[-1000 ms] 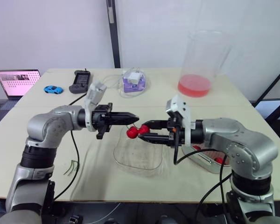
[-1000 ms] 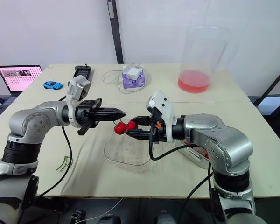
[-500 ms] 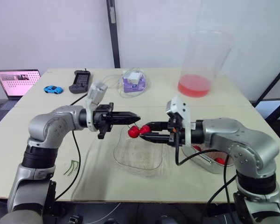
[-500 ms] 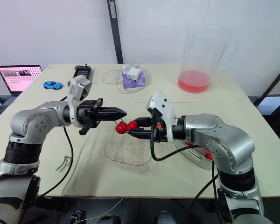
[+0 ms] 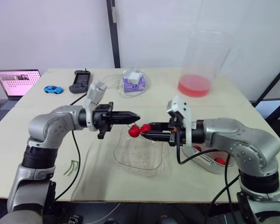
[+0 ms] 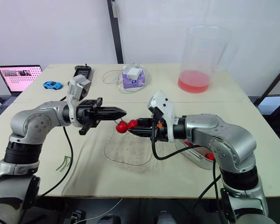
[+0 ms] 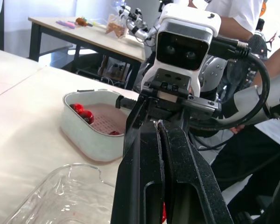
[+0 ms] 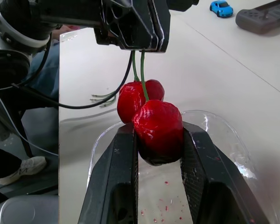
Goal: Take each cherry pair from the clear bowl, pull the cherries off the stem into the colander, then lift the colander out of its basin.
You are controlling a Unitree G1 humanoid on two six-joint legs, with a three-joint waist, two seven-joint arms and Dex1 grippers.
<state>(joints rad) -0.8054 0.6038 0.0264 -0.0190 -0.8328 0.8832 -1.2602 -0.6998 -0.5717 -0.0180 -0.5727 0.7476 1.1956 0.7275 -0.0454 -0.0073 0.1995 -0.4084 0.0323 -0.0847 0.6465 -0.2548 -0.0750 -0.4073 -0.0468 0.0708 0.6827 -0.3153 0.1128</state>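
Right wrist view, middle of the frame: the right claw [image 8: 158,136] pinches one cherry [image 8: 157,125]. The left claw [image 8: 144,43] squeezes the stems [image 8: 142,70] above the clear bowl [image 5: 130,163]. Next, I think: pull apart and move over the colander [image 7: 105,116].

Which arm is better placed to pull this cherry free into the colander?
Right: the right gripper is shut on a cherry, the colander sits on its side; the left gripper only pinches the stems.

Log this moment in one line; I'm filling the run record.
left end effector: shut on stems | right end effector: shut on cherry | cherry pair: above clear bowl | colander: in basin, cherries inside
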